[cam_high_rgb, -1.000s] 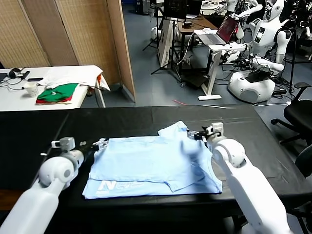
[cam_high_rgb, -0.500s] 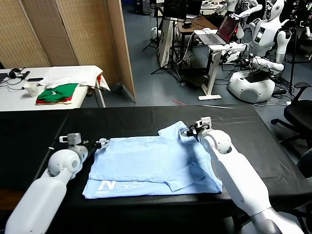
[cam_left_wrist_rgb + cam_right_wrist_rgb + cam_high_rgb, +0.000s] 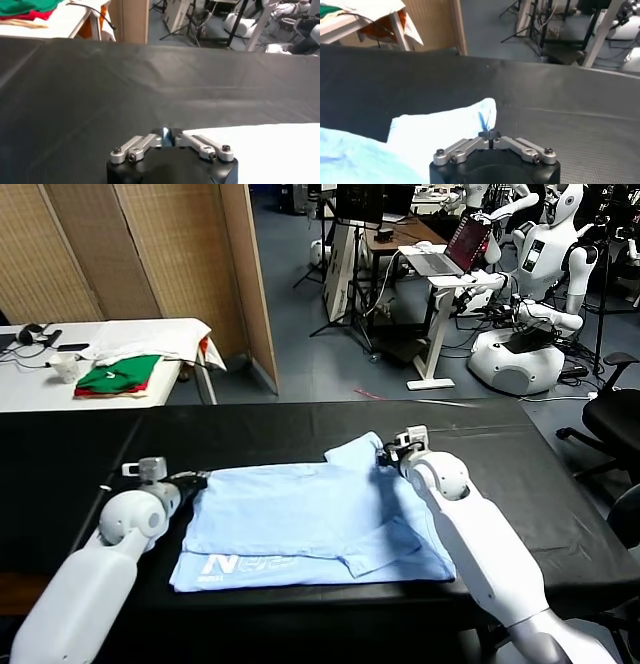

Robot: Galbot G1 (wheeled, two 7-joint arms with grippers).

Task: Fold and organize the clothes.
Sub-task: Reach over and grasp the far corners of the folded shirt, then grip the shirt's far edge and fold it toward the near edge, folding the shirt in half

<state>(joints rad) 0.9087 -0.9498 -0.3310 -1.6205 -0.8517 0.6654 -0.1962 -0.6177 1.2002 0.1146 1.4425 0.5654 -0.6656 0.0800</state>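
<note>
Garment: the light-blue T-shirt [image 3: 310, 524] lies spread, partly folded, on the black worktop [image 3: 250, 429], nearer the front edge than the far one; its white "N" lettering [image 3: 225, 565] faces up at the front-left corner of the shirt.
Left gripper: the left gripper [image 3: 196, 479] sits at the shirt's far-left corner, its jaws clenched. In the left wrist view the fingertips meet right at the fabric edge; pinched cloth is likely, not certain.
Right gripper: the right gripper [image 3: 385, 459] sits at the far-right corner of the shirt, by the raised sleeve [image 3: 355, 450]. Jaws are closed, and the right wrist view shows blue cloth caught between the tips.
Step in hand: judged to be taking both far corners for a fold toward the front edge.
Technique: lift both corners together and level; carry them forward at equal pace so the fold line stays parallel to the worktop's front edge.
Caution: thin fabric slips; confirm both pinches before lifting, the left one especially. Uneven travel will skew the hem.
Background: a side table [image 3: 30, 379] beyond the far-left corner holds green and red folded garments [image 3: 118, 374]; not involved.
</note>
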